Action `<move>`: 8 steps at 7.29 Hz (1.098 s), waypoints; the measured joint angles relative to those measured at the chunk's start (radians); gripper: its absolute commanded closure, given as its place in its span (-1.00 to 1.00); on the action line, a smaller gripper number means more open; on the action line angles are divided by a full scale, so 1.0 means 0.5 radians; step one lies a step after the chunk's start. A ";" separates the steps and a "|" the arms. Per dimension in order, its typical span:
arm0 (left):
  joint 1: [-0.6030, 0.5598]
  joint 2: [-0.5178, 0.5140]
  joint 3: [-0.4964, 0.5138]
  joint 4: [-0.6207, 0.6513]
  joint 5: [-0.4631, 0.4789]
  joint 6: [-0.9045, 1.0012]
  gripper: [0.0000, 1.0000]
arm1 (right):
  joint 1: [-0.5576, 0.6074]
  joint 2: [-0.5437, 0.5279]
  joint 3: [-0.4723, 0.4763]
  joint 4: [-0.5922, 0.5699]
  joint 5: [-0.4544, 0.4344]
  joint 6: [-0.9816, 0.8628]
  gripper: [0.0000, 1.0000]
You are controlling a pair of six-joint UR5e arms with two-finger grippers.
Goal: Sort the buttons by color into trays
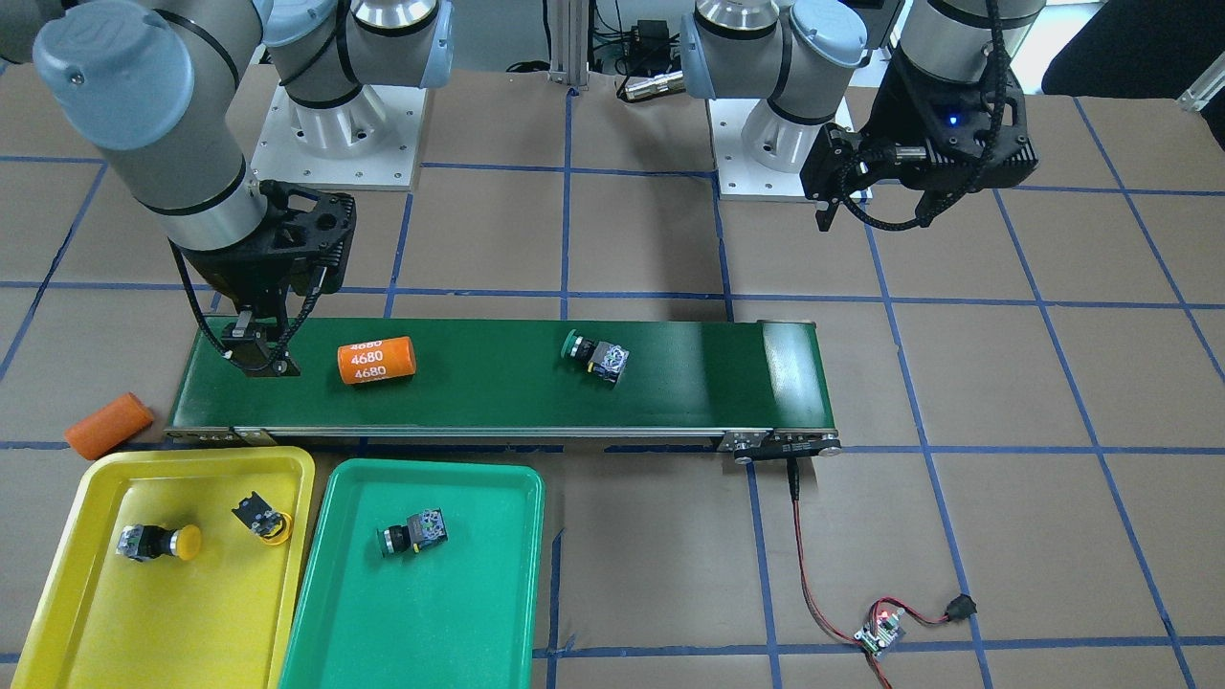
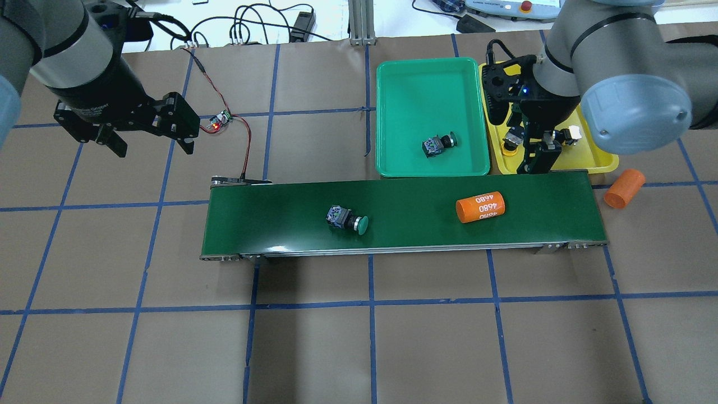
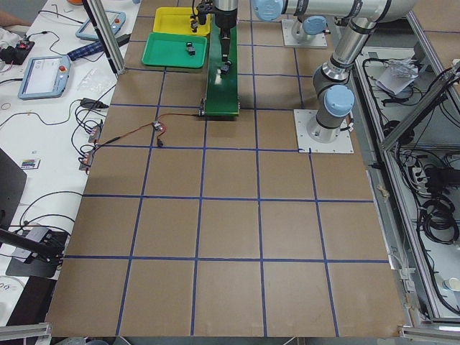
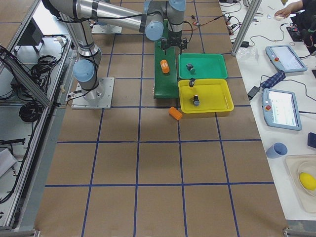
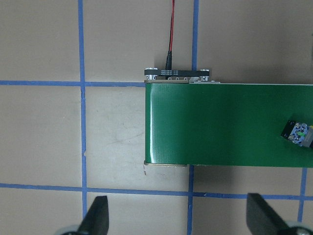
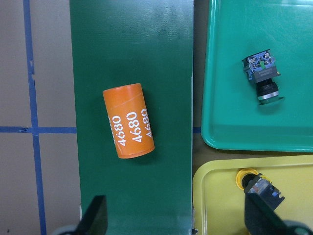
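my right claw (image 1: 255,356) hangs released over the end of the conveyor belt (image 1: 498,388) nearest the yellow tray (image 1: 191,460), its fingers (image 6: 96,219) wide apart with nothing between them. just beside it on the belt lies an orange cylinder marked "4680" (image 1: 377,360). my left claw (image 2: 151,143) is released too, above the bare bench (image 2: 359,348) off the belt's other end.

one green button (image 1: 595,358) lies on its side about midway along the belt, apart from the cylinder. the other green button (image 1: 413,532) lies in the green tray (image 1: 431,467). both yellow buttons (image 1: 158,542) (image 1: 260,519) are in the yellow tray, near each other but not touching. a second orange cylinder (image 1: 108,425) lies on the bench by the belt's end.
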 measured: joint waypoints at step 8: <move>0.000 -0.041 0.001 0.000 0.002 0.002 -1.00 | 0.050 0.020 0.000 0.149 0.015 0.014 -1.00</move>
